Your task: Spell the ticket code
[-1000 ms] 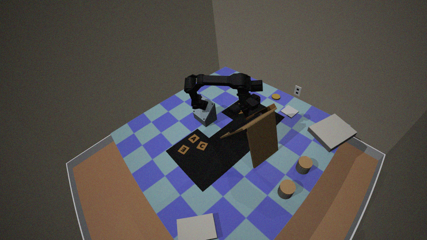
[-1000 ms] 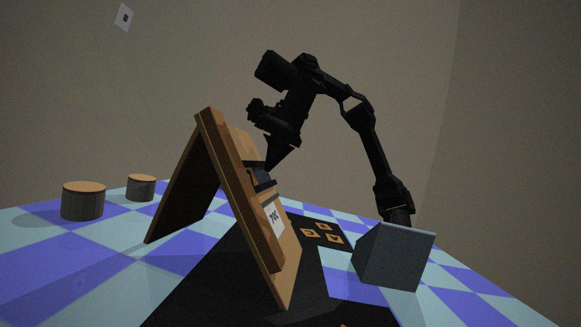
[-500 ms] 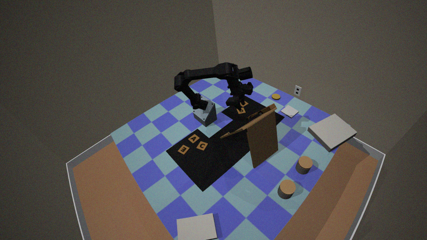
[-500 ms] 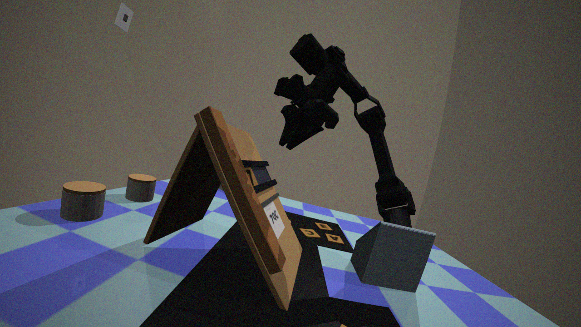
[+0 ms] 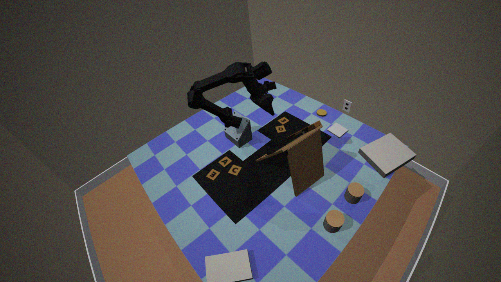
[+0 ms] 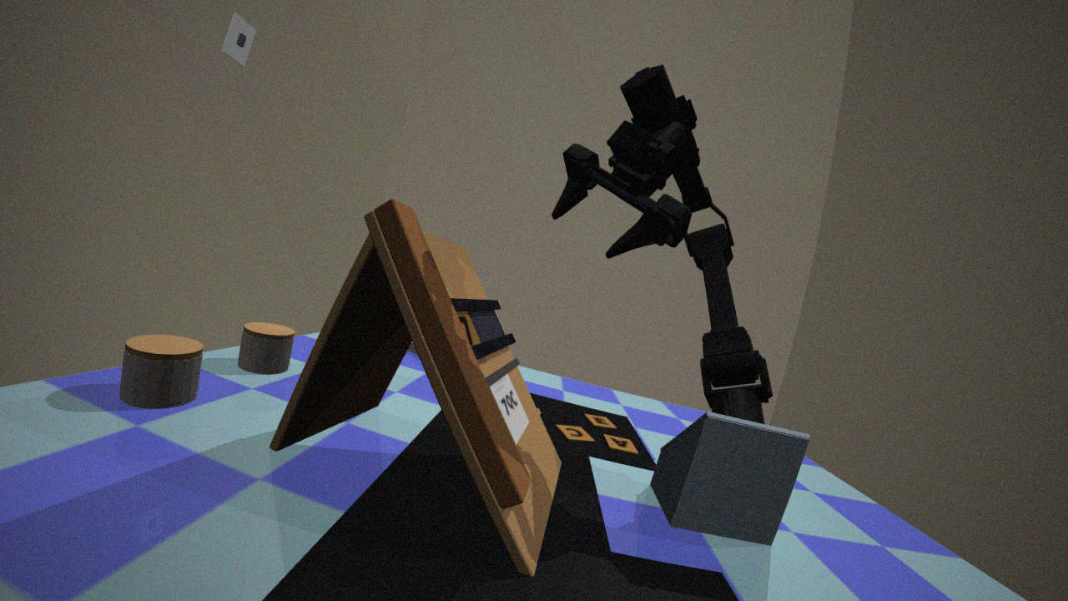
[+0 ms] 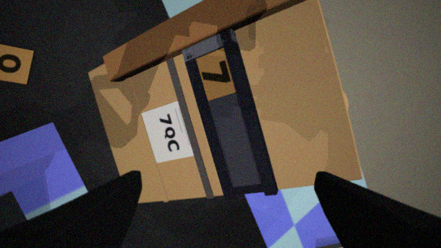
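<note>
My gripper (image 5: 273,114) (image 6: 581,236) (image 7: 229,180) is wide open and empty, raised in front of the leaning wooden board (image 6: 536,448) (image 7: 296,103). The tile 7 (image 6: 466,327) (image 7: 217,74) sits in the dark rail (image 6: 477,304) (image 7: 255,145), against its grey end stop. The rest of the channel is bare. The white ticket (image 6: 510,407) (image 7: 167,132) reads 7QC. The tile Q (image 5: 280,129) (image 7: 12,64) lies on the mat beside another tile (image 5: 283,120), E or 3. The tiles C (image 5: 235,170) (image 6: 574,432), A (image 5: 225,161) (image 6: 621,443) and another E or 3 (image 5: 213,174) (image 6: 600,421) lie together.
The black mat (image 5: 234,206) lies under the board and tiles. Two lidded jars (image 5: 354,192) (image 5: 333,221) stand behind the board. A thick pale slab (image 5: 387,154), a small white square (image 5: 337,129), a yellow disc (image 5: 321,112) and a pale block (image 5: 228,265) lie farther out.
</note>
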Controlling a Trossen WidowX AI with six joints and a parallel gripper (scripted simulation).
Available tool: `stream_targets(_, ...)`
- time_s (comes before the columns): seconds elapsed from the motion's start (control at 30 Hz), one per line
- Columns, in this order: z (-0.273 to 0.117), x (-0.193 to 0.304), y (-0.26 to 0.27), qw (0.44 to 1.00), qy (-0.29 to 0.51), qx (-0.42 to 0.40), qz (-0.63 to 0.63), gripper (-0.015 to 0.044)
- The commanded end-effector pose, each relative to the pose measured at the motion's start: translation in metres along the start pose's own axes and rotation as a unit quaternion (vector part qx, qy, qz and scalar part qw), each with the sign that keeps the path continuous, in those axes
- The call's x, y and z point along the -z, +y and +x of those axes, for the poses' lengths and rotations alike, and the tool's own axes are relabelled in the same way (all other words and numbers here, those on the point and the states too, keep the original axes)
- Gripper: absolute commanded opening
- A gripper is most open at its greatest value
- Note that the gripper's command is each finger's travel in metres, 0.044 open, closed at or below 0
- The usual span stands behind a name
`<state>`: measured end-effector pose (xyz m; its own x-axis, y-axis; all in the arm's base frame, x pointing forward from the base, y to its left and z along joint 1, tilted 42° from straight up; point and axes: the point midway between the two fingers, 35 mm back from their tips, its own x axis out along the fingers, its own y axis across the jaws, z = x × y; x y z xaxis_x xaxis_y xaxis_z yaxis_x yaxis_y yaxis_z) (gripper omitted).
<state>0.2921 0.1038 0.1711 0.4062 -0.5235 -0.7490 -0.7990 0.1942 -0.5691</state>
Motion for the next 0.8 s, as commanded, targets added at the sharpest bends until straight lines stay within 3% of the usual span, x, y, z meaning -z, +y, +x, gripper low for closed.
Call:
stream_targets(0.0, -0.027, 0.017, 0.009, 0.987, -0.036, 0.03, -0.155, 0.044)
stream_targets(0.6, -0.027, 0.017, 0.009, 0.987, -0.036, 0.03, -0.155, 0.044)
stream_targets(0.73, -0.008, -0.011, 0.025, 0.998, -0.03, 0.0, -0.062, 0.034)
stream_targets(0.77, 0.0, -0.021, 0.032, 0.999, -0.026, -0.012, -0.023, 0.034)
